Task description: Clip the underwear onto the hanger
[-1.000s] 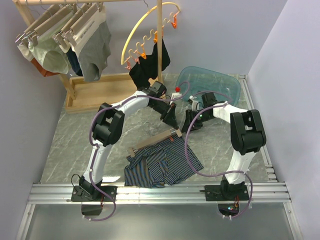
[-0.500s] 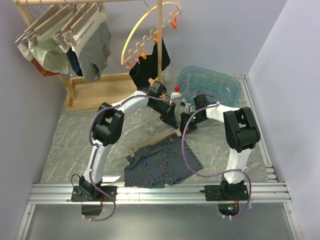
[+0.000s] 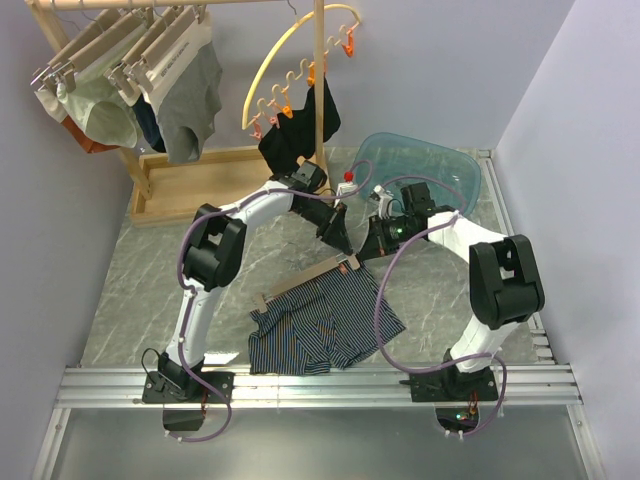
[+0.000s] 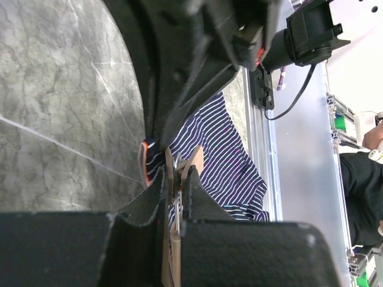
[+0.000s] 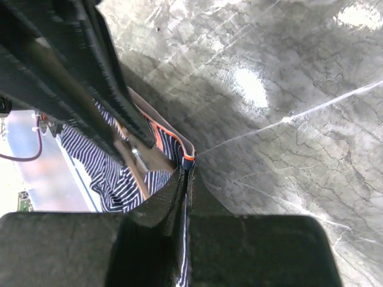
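The hanger (image 3: 305, 283) is slanted, its long bar running from near-left to far-right. The left tool (image 3: 342, 243) pinches its far end. The underwear (image 3: 325, 330) lies on the surface (image 3: 140, 280) just below, and the right tool (image 3: 368, 252) is squeezed tight on its waistband.

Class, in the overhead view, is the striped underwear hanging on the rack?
No, the underwear lies on the table, near the front edge.

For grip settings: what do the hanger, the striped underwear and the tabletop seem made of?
The hanger: probably pale matte wood, going by its tan bar. The underwear: soft knit fabric, since it folds and wrinkles. The tabletop: glossy grey veined stone or marble-look laminate. It mirrors the lights, but which of the two is unclear.
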